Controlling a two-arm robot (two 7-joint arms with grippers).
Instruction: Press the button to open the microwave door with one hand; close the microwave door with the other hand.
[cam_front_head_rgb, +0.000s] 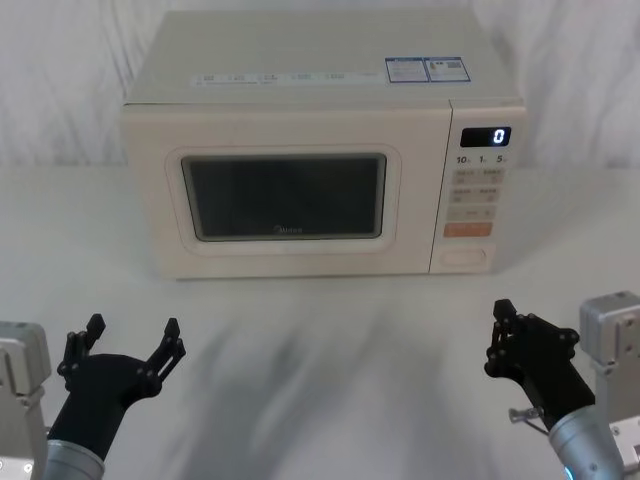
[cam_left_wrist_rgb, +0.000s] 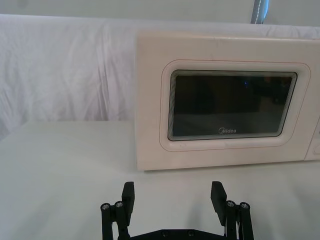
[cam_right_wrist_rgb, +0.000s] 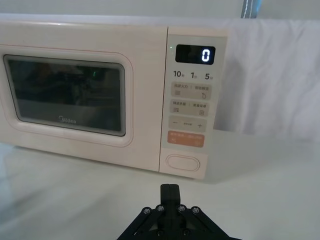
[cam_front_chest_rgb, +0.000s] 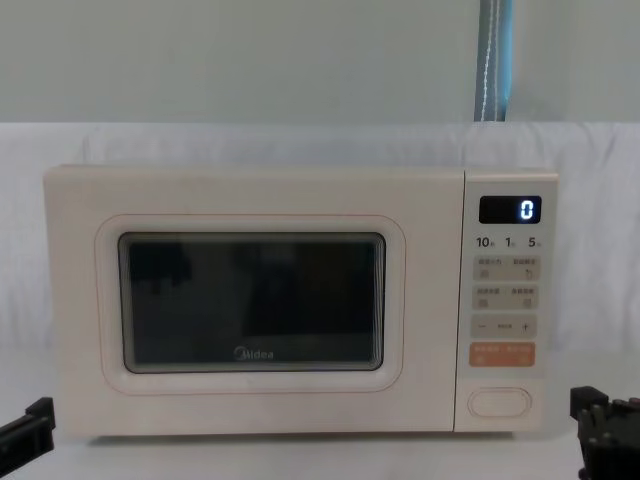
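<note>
On the white table (cam_front_head_rgb: 330, 370), toward its back, the microwave (cam_front_head_rgb: 320, 70) stands with the microwave door (cam_front_head_rgb: 290, 120) shut flush against its body, so nothing of the task looks done: the button (cam_front_head_rgb: 467, 256), the wide oval key at the foot of the control panel (cam_front_head_rgb: 478, 175), waits unpressed, and both opening and closing remain. The left gripper (cam_front_head_rgb: 130, 337) hovers low in front of the door, well apart from it, fingers spread wide. The right gripper (cam_front_head_rgb: 503, 330) hangs in front of the panel, fingers pressed together. White cloth (cam_left_wrist_rgb: 65, 70) drapes the backdrop behind.
</note>
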